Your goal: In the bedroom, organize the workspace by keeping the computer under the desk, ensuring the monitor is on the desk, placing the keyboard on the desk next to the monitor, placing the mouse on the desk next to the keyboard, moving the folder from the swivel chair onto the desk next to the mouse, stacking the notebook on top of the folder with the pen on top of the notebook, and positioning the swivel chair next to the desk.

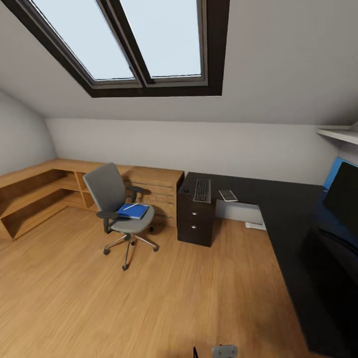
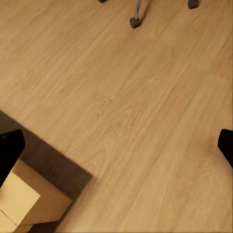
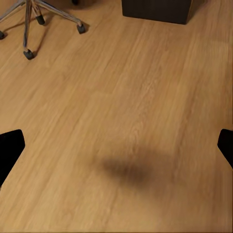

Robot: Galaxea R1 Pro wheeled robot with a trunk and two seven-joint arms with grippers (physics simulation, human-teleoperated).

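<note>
The grey swivel chair (image 1: 110, 195) stands on the wood floor, left of the desk. On its seat lies the blue folder (image 1: 133, 211) with the white pen (image 1: 131, 206) across it. The black desk (image 1: 278, 209) runs along the wall and down the right side. The keyboard (image 1: 202, 190) lies near its left end, with a small dark lump, apparently the mouse (image 1: 185, 189), to its left. A pale flat item (image 1: 228, 195), perhaps the notebook, lies to its right. The monitor (image 1: 343, 196) stands at the far right. The computer is out of view. My left gripper (image 2: 116, 148) and right gripper (image 3: 116, 145) hang open over bare floor.
A black drawer unit (image 1: 195, 219) sits under the desk's left end. A low light-wood cabinet (image 1: 44, 191) lines the left wall. A white object (image 1: 255, 225) lies on the floor under the desk. Chair casters (image 2: 135, 22) (image 3: 29, 54) and a tan box (image 2: 24, 204) lie near the grippers.
</note>
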